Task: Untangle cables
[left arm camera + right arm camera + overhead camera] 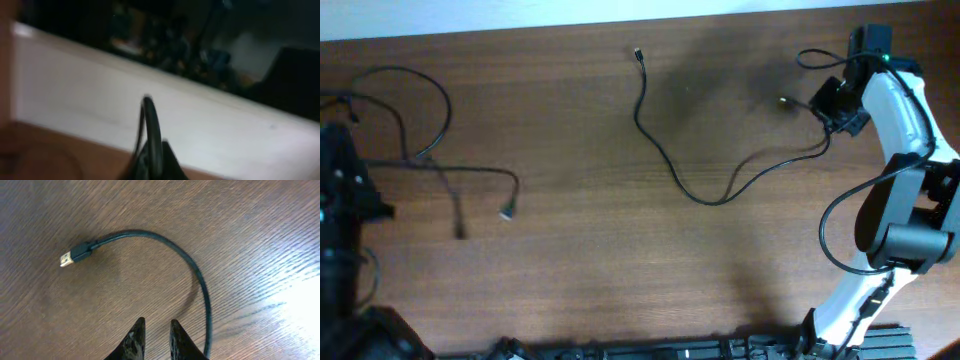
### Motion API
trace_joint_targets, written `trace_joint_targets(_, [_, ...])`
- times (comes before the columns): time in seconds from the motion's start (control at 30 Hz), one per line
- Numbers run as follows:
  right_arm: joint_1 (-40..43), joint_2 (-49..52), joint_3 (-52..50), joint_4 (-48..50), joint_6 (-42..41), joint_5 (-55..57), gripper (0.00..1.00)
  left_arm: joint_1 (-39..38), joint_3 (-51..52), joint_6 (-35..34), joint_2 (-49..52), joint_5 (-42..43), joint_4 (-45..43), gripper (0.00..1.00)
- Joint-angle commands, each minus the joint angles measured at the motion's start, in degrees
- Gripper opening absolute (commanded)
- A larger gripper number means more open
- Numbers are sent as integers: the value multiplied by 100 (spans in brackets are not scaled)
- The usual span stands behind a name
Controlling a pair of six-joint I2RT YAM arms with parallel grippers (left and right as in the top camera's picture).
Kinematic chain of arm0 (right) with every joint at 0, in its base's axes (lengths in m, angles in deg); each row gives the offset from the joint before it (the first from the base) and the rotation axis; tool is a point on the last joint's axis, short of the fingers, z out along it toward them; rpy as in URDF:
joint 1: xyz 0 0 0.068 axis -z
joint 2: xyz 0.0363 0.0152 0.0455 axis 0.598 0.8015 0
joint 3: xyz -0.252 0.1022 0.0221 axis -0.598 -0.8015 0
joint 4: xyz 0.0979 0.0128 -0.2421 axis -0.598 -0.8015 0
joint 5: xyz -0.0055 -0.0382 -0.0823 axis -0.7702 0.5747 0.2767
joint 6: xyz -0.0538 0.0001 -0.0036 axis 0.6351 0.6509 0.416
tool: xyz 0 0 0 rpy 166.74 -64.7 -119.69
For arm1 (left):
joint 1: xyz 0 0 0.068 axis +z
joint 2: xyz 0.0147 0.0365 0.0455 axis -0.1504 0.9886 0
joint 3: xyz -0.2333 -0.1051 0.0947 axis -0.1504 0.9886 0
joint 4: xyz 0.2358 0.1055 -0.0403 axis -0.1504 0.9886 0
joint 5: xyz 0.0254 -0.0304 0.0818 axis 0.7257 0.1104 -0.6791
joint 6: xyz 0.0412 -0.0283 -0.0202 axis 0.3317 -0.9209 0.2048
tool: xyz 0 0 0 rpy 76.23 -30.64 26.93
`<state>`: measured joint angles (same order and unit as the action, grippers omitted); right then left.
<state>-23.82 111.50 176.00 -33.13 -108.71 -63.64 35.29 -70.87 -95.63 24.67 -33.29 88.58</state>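
Note:
Thin black cables lie in two groups on the wooden table. One long cable [665, 160] snakes from the back middle toward my right gripper [820, 105]. In the right wrist view its end [195, 272] curves past the right fingertip to a gold-tipped plug [70, 257]. That gripper [157, 325] hovers slightly open over bare wood, holding nothing. At the far left, looped cables [430, 150] spread out, one ending in a silver tip [507, 212]. My left gripper [155, 162] is shut on a black cable [150, 125] that rises from its jaws.
The left arm [340, 190] stands at the table's left edge, the white right arm [900, 130] at the right edge with its own thicker wires. Black gear [670, 350] lines the front edge. The left wrist view is blurred, facing a pale wall.

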Motion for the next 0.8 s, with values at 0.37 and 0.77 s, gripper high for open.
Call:
trace_joint_targets(0.37, [-920, -44, -26, 13, 0, 151, 16, 9, 66, -3014, 4168, -4889, 2841, 0])
trace_joint_targets(0.77, [-1228, -44, -26, -52, 0, 109, 33, -2, -2061, -1980, 5668, -3023, 3200, 99])
